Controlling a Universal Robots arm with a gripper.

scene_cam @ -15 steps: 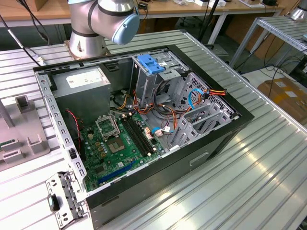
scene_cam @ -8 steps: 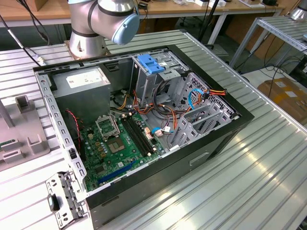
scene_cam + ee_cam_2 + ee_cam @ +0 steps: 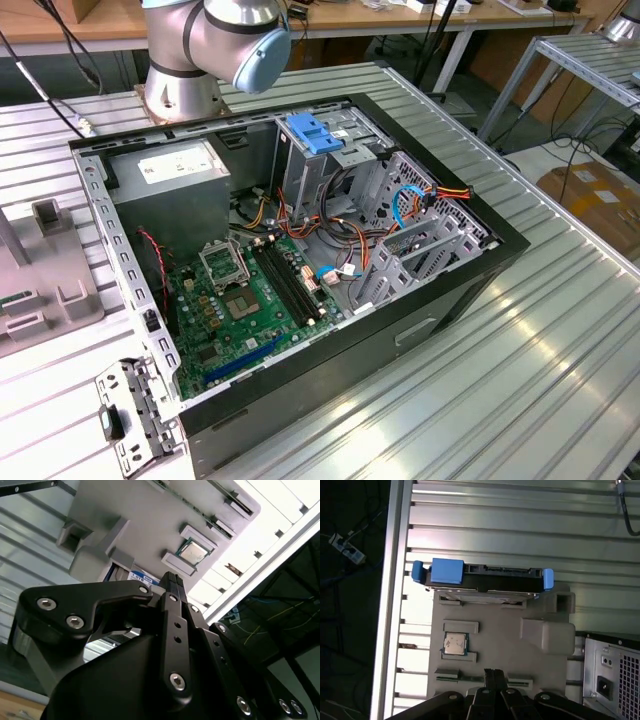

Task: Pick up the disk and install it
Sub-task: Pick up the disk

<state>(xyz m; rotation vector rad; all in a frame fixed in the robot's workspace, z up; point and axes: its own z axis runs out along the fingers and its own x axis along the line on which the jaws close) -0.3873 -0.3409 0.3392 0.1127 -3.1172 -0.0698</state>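
Beyond the gripper (image 3: pixel 493 674), across the grey fixture plate (image 3: pixel 505 645), the disk (image 3: pixel 482 579) stands edgewise, long axis crosswise. The jaws sit together, empty.

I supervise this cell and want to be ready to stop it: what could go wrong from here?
The gripper hangs over the grey fixture, apart from the disk. Heading there, it might clip the processor chip. At installation, loose cables beside the drive cage may snag the disk.
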